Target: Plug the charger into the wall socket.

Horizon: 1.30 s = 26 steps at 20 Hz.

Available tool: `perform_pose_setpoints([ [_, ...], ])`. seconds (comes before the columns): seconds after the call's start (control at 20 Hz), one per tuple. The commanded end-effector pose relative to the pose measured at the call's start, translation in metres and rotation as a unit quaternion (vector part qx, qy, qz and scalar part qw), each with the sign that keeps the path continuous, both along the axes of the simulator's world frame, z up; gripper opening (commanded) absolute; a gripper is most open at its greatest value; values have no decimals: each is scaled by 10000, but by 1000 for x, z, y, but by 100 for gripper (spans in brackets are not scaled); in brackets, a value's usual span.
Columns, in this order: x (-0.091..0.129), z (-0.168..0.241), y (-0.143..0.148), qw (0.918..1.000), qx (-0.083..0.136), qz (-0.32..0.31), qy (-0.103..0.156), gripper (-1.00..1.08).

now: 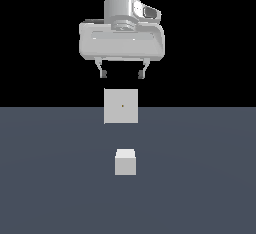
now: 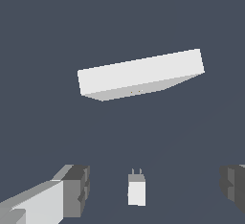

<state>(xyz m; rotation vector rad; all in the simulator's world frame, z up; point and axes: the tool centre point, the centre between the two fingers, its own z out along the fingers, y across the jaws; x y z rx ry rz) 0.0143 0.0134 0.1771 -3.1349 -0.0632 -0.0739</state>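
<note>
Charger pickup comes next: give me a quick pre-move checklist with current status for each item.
1. Gripper open and empty: ok.
2. Charger free on the floor, not touched by anything: ok.
3. Charger prongs pointing toward the wall socket, as the wrist view shows: ok.
4. Gripper positioned over the charger: not ok; it hangs high, above the socket in the exterior view.
5. Gap between charger and socket: ok, they stand apart.
6. Charger lined up with the socket's centre dot: cannot tell exactly.
</note>
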Motion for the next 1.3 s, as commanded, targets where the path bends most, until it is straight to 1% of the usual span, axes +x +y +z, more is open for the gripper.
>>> perform_pose_setpoints([
  [0.0, 0, 0, 0, 10000, 0, 0, 0, 100],
  [0.3, -4, -4, 0, 10000, 0, -5, -25, 100],
  [0.6, -17, -15, -2, 9999, 0, -22, -104, 100],
  [0.85, -35, -32, -3, 9998, -1, -45, -211, 100],
  [1.25, -71, -68, -6, 9990, -2, -94, -439, 100],
])
